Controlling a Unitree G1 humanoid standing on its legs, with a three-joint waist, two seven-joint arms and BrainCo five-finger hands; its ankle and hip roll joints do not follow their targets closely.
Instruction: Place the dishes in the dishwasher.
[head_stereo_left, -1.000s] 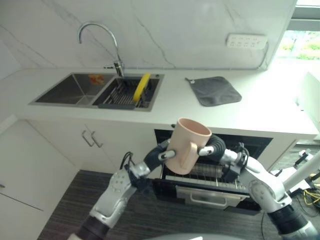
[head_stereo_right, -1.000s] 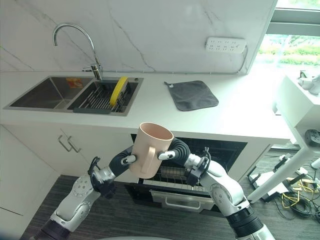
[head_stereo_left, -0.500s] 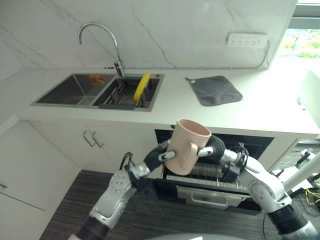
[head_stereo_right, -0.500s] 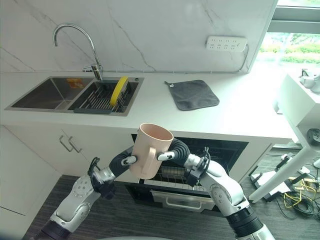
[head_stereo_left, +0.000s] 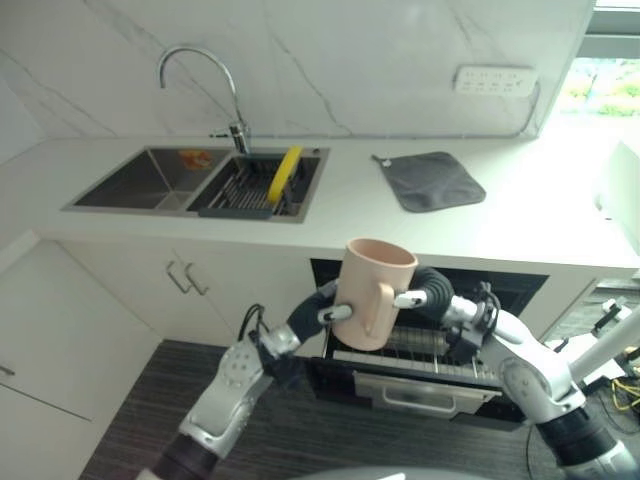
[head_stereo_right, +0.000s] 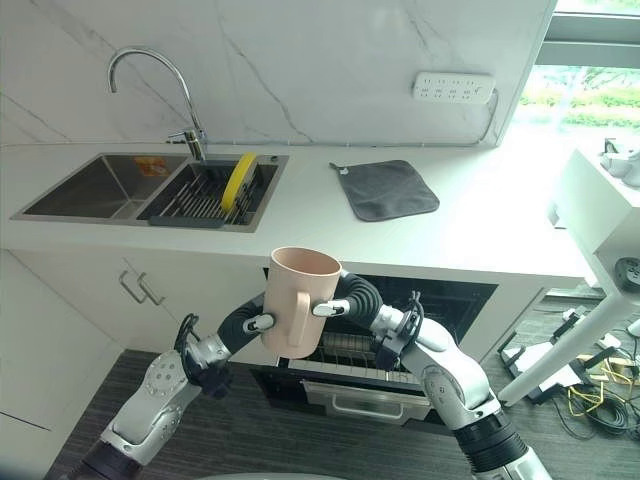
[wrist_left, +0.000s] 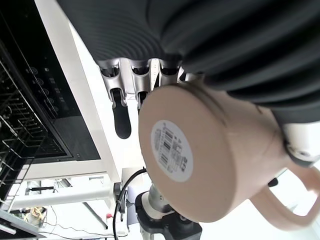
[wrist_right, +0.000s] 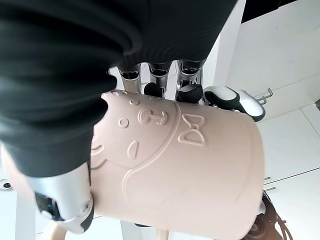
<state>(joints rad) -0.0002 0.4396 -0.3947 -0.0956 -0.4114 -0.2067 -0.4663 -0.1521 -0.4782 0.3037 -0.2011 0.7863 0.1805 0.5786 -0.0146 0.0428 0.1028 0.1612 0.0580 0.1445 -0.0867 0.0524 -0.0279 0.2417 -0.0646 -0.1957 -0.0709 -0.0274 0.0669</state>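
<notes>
A pale pink mug (head_stereo_left: 372, 295) with a handle hangs nearly upright, mouth up, in front of the open dishwasher (head_stereo_left: 515, 288). My left hand (head_stereo_left: 310, 312) grips it from the left, and its fingers (wrist_left: 120, 107) reach past the mug's stickered base (wrist_left: 172, 150). My right hand (head_stereo_left: 432, 288) grips it from the right, thumb (wrist_right: 62, 192) curled on the embossed wall (wrist_right: 185, 165). The pulled-out dishwasher rack (head_stereo_left: 440, 350) lies just below the mug. A yellow plate (head_stereo_left: 283, 173) stands on edge in the sink's dark drying rack (head_stereo_left: 245, 188).
A steel sink (head_stereo_left: 150, 180) with a curved faucet (head_stereo_left: 200, 70) sits at the back left of the white counter (head_stereo_left: 340, 215). A grey cloth (head_stereo_left: 432, 181) lies on the counter's right part, under a wall power strip (head_stereo_left: 493, 80). White cabinet doors (head_stereo_left: 180, 275) stand left of the dishwasher.
The mug has tipped from a lean toward upright between both hands, staying in about the same place. The plate and cloth have not moved.
</notes>
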